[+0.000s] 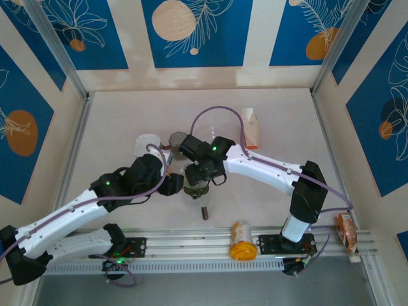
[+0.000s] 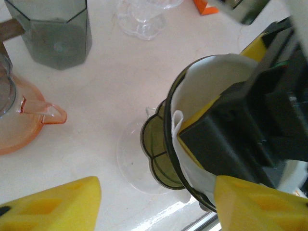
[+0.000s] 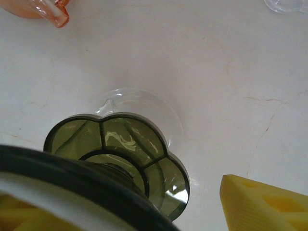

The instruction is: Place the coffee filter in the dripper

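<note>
Seating step, near the end. The coffee filter [image 2: 207, 77] already sits inside the dripper [image 2: 161, 154], white paper lining the dark rim, one edge folded up at the near side. The dripper stands at centre, on its green scalloped foot over a clear glass server [image 3: 144, 103].

The right pincer [image 2: 226, 139] reaches down into the cone, one yellow pad against the paper, black body above it; its jaws stand apart and grip nothing that I can see, looks like pressing the paper in or just letting go. In the right wrist view one yellow finger [image 3: 264, 204] hangs outside the rim, the other sits inside at bottom left. The left pincer [image 2: 159, 204] hovers beside the dripper, jaws wide, holding nothing, rim between its pads but not touching.

Next move, my guess: lift the right pincer straight up without dragging the paper out; left could steady the dripper if it tips.

Orientation: dripper upright, long axis vertical, mouth up. Filter cone follows it, open end up, point down, slightly skewed toward the right side of the cup.

Top view: both arms meet over the dripper [image 1: 196, 185].
</note>
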